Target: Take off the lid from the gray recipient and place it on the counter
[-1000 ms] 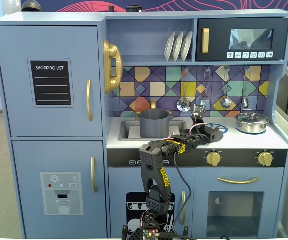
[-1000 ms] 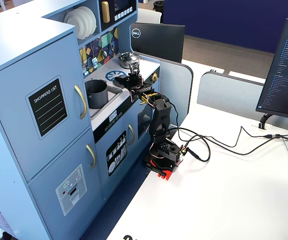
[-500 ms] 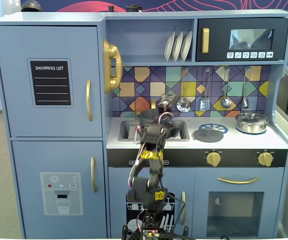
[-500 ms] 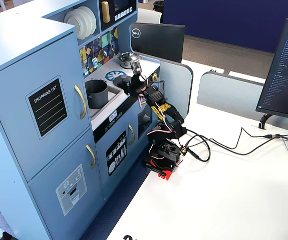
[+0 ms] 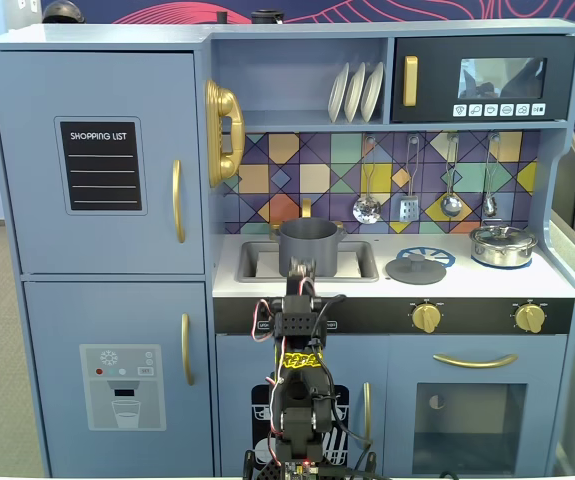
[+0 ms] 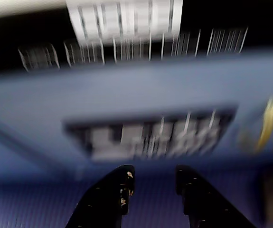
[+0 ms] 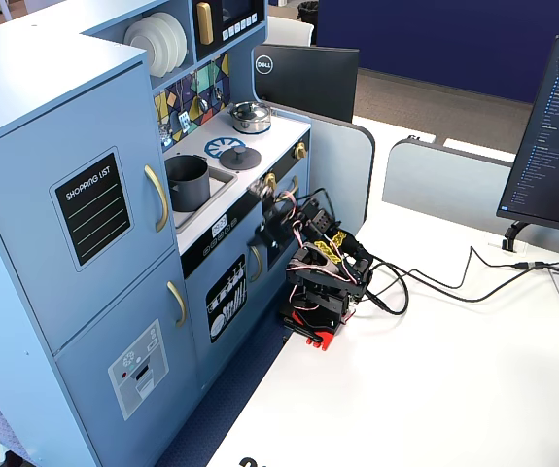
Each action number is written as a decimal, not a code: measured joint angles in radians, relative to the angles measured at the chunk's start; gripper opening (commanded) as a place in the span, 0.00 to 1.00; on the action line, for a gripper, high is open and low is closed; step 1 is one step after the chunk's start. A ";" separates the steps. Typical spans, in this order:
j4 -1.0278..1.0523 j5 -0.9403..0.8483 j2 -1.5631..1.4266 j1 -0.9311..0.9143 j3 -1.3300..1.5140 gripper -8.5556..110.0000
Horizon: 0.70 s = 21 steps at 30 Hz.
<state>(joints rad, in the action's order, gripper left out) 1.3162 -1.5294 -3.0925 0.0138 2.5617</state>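
Observation:
The gray recipient (image 5: 307,246) stands uncovered in the recessed sink, also seen in the other fixed view (image 7: 189,182). The dark gray lid (image 5: 416,267) lies flat on the counter (image 5: 487,282), partly over the blue burner ring, to the right of the sink; it also shows in the other fixed view (image 7: 229,153). My gripper (image 5: 300,270) is low in front of the counter edge, away from the lid. In the blurred wrist view the gripper (image 6: 153,173) is open and empty, facing the blue cabinet front.
A shiny silver pot with its own lid (image 5: 503,245) stands at the counter's right end. Gold knobs (image 5: 426,317) line the front panel. Utensils (image 5: 367,208) hang on the tiled back wall. The arm's base and cables (image 7: 323,282) sit on the white table.

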 measured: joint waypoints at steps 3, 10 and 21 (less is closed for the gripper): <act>-0.057 -0.002 -0.012 0.014 0.158 0.07; -0.193 -0.043 -0.037 0.046 0.420 0.07; 0.043 -0.035 -0.089 0.066 0.442 0.10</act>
<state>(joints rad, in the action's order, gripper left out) 1.3591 -1.5647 -3.1815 0.0798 3.0035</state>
